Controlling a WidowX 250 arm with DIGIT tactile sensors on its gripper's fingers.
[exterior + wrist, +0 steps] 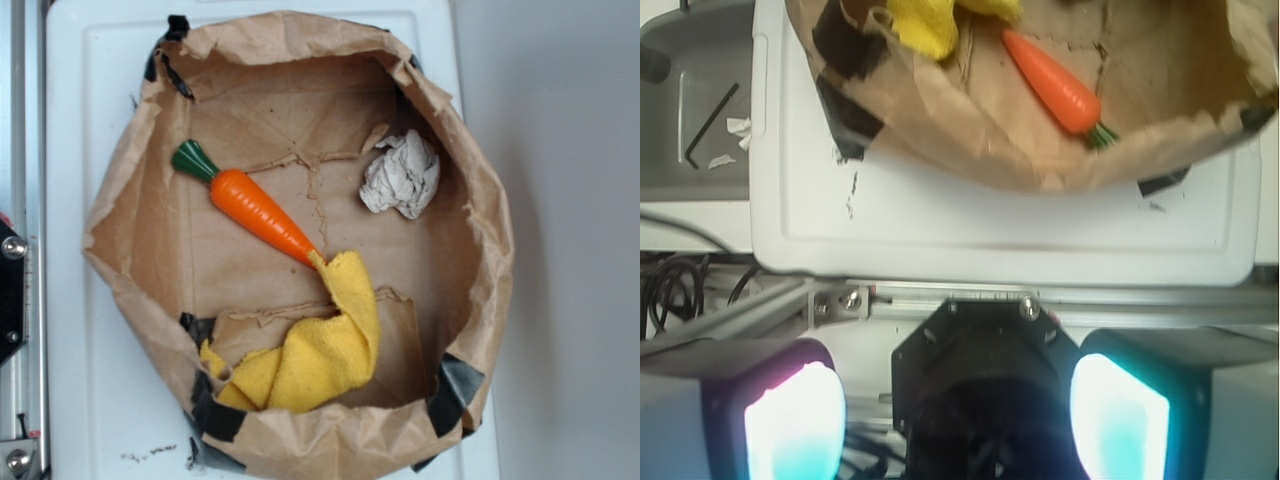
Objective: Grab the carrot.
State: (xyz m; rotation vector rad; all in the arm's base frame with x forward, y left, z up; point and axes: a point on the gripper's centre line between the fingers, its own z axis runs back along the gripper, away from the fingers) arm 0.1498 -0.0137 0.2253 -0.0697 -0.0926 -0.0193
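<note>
The carrot point(258, 208) is glossy orange with a dark green stem cap. It lies diagonally on the floor of an opened brown paper bag point(120, 200), stem toward the upper left, tip touching the yellow cloth point(325, 350). In the wrist view the carrot point(1052, 83) shows at the top, inside the bag point(970, 150). My gripper point(958, 415) is out of the exterior view. In the wrist view its two glowing pads point(795, 425) stand wide apart with nothing between them, well short of the bag, over the robot's base.
A wadded white paper ball point(402, 175) lies in the bag at the upper right. The bag stands on a white tray point(90, 380), also in the wrist view point(990, 230). The raised bag walls ring the carrot. An aluminium rail point(15, 300) runs along the left.
</note>
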